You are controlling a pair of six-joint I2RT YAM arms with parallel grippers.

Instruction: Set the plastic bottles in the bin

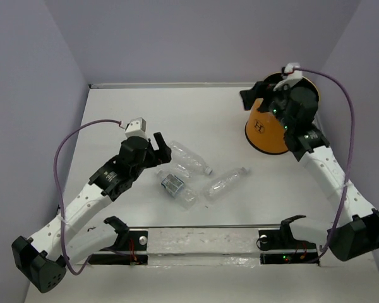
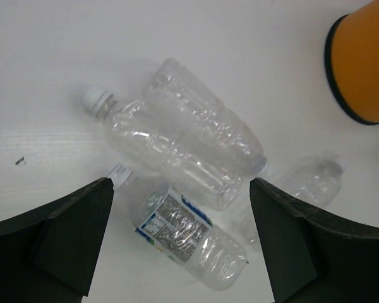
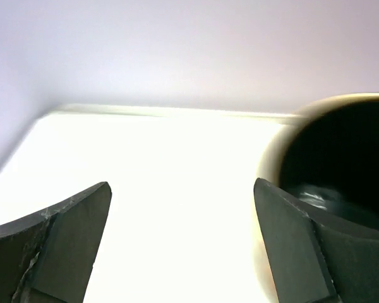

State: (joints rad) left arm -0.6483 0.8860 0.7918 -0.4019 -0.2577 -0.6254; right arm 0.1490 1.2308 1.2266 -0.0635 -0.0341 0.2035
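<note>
Several clear plastic bottles lie on the white table. Two lie side by side [image 1: 188,159] [image 2: 196,142], one with a printed label [image 1: 174,184] [image 2: 186,230] is nearer, and another [image 1: 226,182] [image 2: 312,183] lies to the right. My left gripper [image 1: 159,146] [image 2: 180,184] is open and empty, just above and left of the pile. The orange bin [image 1: 265,132] [image 2: 363,66] stands at the back right. My right gripper [image 1: 260,95] [image 3: 180,240] is open and empty over the bin's left rim [image 3: 275,158]. A pale glint shows inside the bin's black interior.
Pale walls enclose the table on the left, back and right. A pale strip runs along the near edge between the arm bases. A purple cable [image 1: 344,101] loops beside the right arm.
</note>
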